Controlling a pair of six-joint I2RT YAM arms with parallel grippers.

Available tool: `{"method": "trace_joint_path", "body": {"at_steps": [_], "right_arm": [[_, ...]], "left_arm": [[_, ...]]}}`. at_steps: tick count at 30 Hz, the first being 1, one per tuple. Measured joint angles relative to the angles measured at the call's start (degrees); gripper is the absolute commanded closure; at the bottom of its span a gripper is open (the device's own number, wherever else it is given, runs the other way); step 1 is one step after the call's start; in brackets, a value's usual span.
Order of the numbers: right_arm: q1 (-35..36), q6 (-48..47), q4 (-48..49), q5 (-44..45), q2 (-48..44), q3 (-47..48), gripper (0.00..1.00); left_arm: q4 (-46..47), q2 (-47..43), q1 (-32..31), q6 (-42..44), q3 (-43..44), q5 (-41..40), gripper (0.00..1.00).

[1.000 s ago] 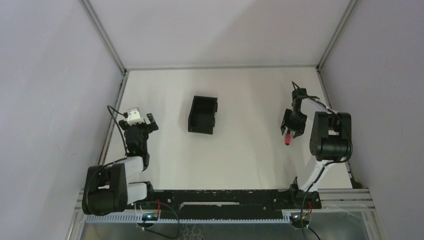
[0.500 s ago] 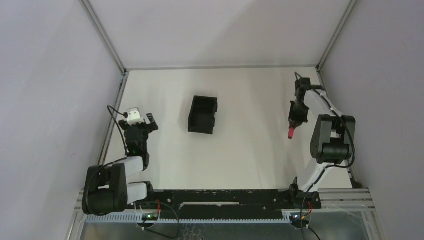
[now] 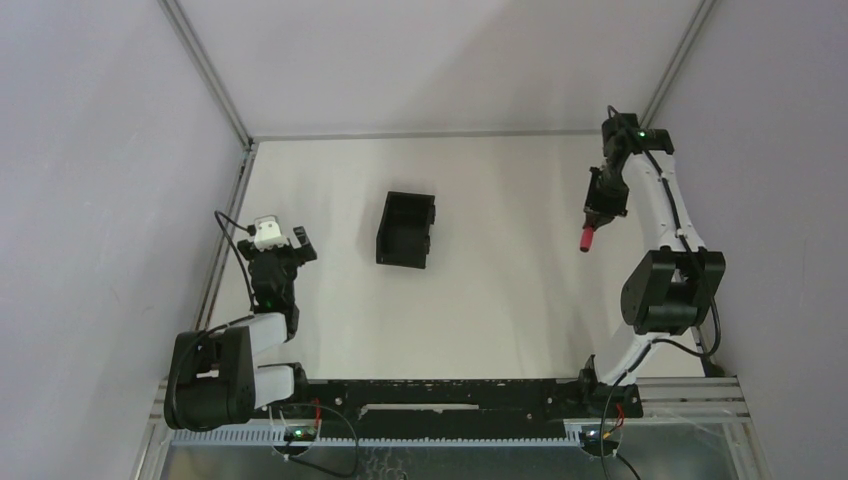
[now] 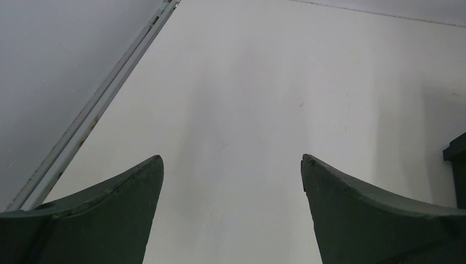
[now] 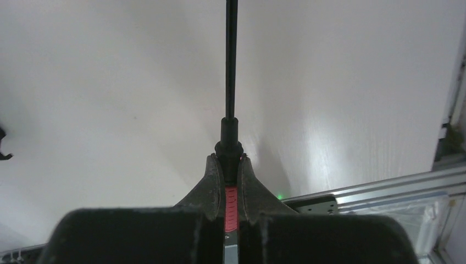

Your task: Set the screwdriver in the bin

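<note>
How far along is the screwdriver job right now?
Done: the right claw is shut on the screwdriver. In hand: it holds the tool over the right side of the table, well apart from the bin. Left: carry it across to the bin and release it inside.

A robotics lab test cell, not a home or a shop. Plain matte grey wall panels [image 3: 100, 150] close in a bare white tabletop [image 3: 480, 300] on three sides, joined by bare aluminium corner posts [image 3: 205, 70]. Along the near edge runs a slotted silver aluminium framing rail [image 3: 680, 395] with a long black mounting bar [image 3: 450, 395] on it. Two black-and-white jointed robot arms are bolted there: the left one [image 3: 268, 330] and the right one [image 3: 660, 200]. Loose thin black and red wiring [image 3: 325, 415] and a small green indicator light [image 3: 292, 435] sit at the bases – exposed rig hardware.
</note>
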Motion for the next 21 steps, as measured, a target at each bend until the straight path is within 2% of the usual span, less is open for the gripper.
{"method": "trace_joint_path", "body": {"at_steps": [3, 9, 17, 21], "right_arm": [[4.1, 2.6, 1.0, -1.0, 0.0, 0.0, 1.00], [18.8, 8.2, 5.1, -5.8, 2.6, 3.9, 1.00], [36.3, 12.5, 9.0, -9.1, 20.3, 28.1, 1.00], [41.8, 13.2, 11.6, -10.1, 26.7, 36.9, 1.00]], "left_arm": [[0.0, 0.0, 0.0, 0.0, 0.0, 0.0, 0.00], [0.0, 0.0, 0.0, 0.0, 0.0, 0.0, 0.00], [0.0, 0.0, 0.0, 0.0, 0.0, 0.0, 0.00], [0.0, 0.0, 0.0, 0.0, 0.0, 0.0, 0.00]]}}
